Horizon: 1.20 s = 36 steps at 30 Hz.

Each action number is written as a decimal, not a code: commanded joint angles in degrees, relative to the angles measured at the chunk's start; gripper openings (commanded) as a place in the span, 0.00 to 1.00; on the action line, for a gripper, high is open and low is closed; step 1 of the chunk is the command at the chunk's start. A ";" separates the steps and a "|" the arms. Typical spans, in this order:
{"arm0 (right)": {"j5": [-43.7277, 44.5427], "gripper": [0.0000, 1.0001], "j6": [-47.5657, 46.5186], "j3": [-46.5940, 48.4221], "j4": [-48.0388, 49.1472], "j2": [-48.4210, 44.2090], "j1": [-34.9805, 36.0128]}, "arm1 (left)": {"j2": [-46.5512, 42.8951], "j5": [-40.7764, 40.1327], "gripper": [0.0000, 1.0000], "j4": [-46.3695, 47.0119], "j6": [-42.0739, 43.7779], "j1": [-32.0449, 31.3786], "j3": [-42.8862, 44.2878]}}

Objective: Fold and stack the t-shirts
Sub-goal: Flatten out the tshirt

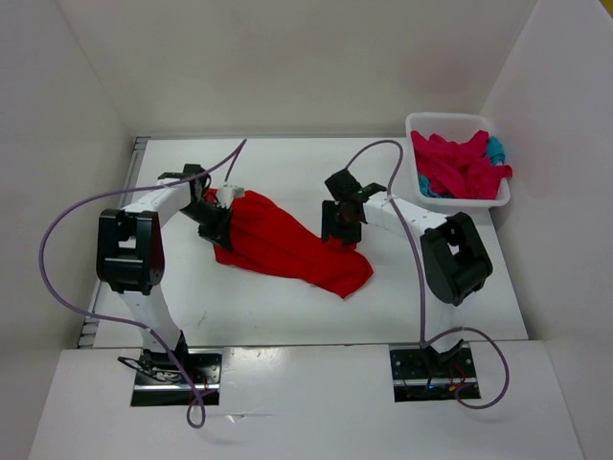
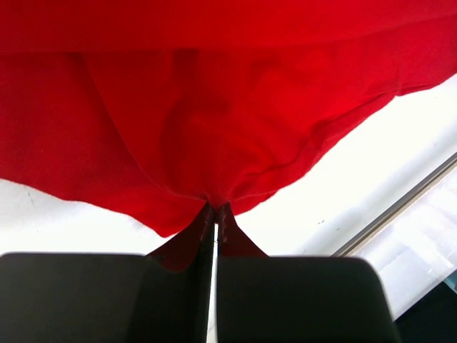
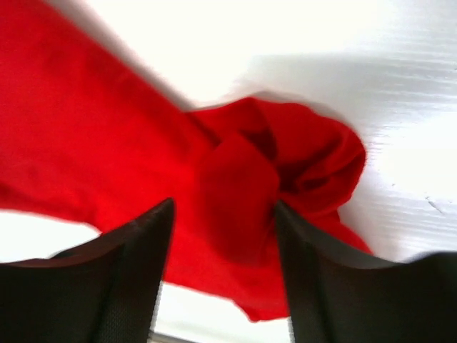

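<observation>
**At the table's far right corner, a basket with two shirts; the red one lies outside it**

At the far right corner of the table [image 1: 287,168] stands the white basket [image 1: 458,203], close to the side wall. It holds the crimson-pink shirt [image 1: 455,163], crumpled and heaped up to the rim. The teal-blue shirt [image 1: 495,149] shows beside and beneath it, at the right wall and again at the near left corner.

The bright red shirt [image 1: 287,244] is on the table, well apart from the basket. It is unfolded and rumpled, and stretches between the two arms from far left to near right.

The left gripper [image 2: 214,214] is at the shirt's left end. Its jaws are closed, with a pinch of the red hem caught between them and the cloth hanging above the tabletop.

The right gripper [image 3: 223,207] is over the shirt's far right part. Its jaws stand apart, with a bunched lump of red cloth between the fingers. That view is blurred, so whether the pads touch the cloth cannot be told.
</observation>
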 commanded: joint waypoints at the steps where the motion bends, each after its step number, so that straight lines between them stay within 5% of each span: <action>1: 4.23 0.60 0.31 2.66 -4.03 2.86 0.90 | -3.16 2.51 0.00 -1.05 0.85 -0.22 1.08; 5: 4.23 0.29 0.31 -0.58 -4.55 2.25 0.90 | -4.21 3.74 0.00 -1.05 0.85 -0.22 1.07; 11: 2.21 0.00 0.31 -2.52 -5.70 0.24 0.90 | -5.27 4.89 0.00 -1.57 0.85 -0.22 3.88; 18: 0.45 0.00 -3.46 9.58 -2.36 -4.34 -3.39 | -4.74 1.90 0.00 -0.88 0.24 0.30 15.19; 24: -0.09 0.00 -8.56 47.57 3.62 -5.57 -13.85 | -6.50 -9.07 0.00 8.09 -3.20 4.78 44.62; 27: 1.58 0.00 -12.42 66.82 -1.90 -2.59 -14.39 | -5.18 -10.58 0.00 7.40 -4.42 11.97 63.34; 29: 4.30 0.00 -13.75 71.21 -6.31 -3.45 -14.39 | -4.56 -11.46 0.00 5.99 -4.43 14.97 75.17; 31: 4.31 0.00 -13.75 64.84 -3.96 -7.83 -14.39 | -3.95 -13.21 0.00 2.15 -1.81 17.10 79.45; 33: 5.11 0.00 -12.00 46.24 0.52 -17.58 -14.39 | -4.73 -13.22 0.00 -1.38 -0.22 17.71 78.60; 35: 5.11 0.00 -9.19 26.11 5.89 -27.13 -14.39 | -8.68 -11.20 0.00 -4.82 1.63 17.71 66.08; 36: 5.11 0.00 -6.57 15.78 5.91 -29.63 -14.39 | -13.39 -11.20 0.00 -3.52 2.16 17.71 51.49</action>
